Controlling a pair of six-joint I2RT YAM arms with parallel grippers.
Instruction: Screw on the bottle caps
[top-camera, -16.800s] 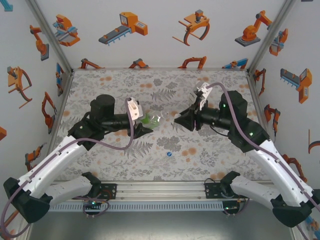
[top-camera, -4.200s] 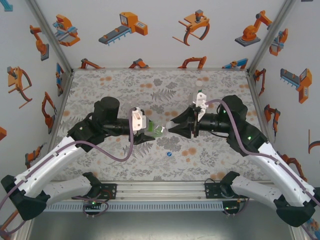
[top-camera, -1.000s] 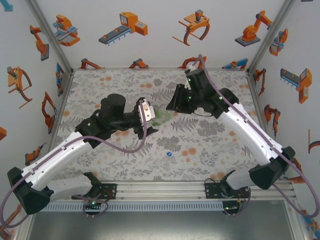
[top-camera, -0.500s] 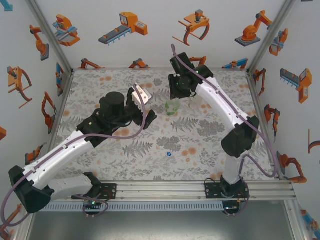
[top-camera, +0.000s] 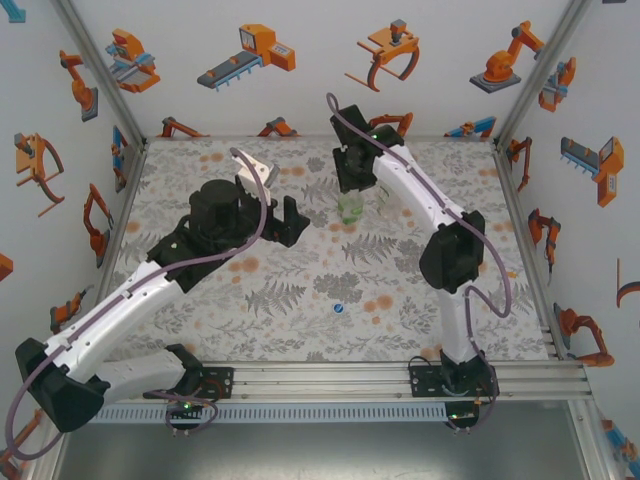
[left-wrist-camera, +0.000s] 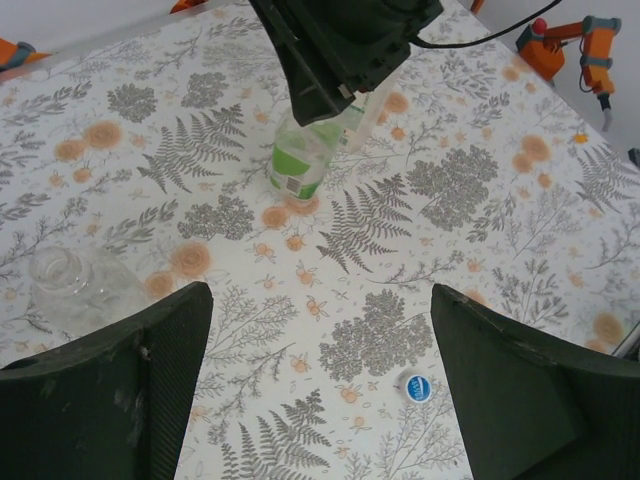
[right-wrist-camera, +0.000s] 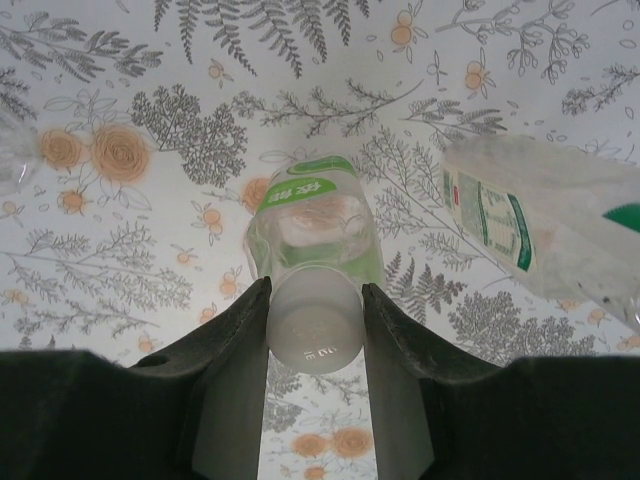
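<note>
White cap (right-wrist-camera: 315, 338) sat on its bottle (right-wrist-camera: 312, 225), right claw (right-wrist-camera: 315, 300) pinching that cap (left claw (left-wrist-camera: 320, 300) spread, empty); blue cap (left-wrist-camera: 414, 385) lay loose.

light: bright, even, overhead | shadows: faint, soft-edged | focus: crisp top view, wrist views softer near lens

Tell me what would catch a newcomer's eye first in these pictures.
The right gripper, pointing down at the far middle of the table, is shut on the white cap of an upright green-labelled bottle. The left gripper hangs open and empty just left of it. A blue cap lies loose on the flowered surface nearer the arm bases.
</note>
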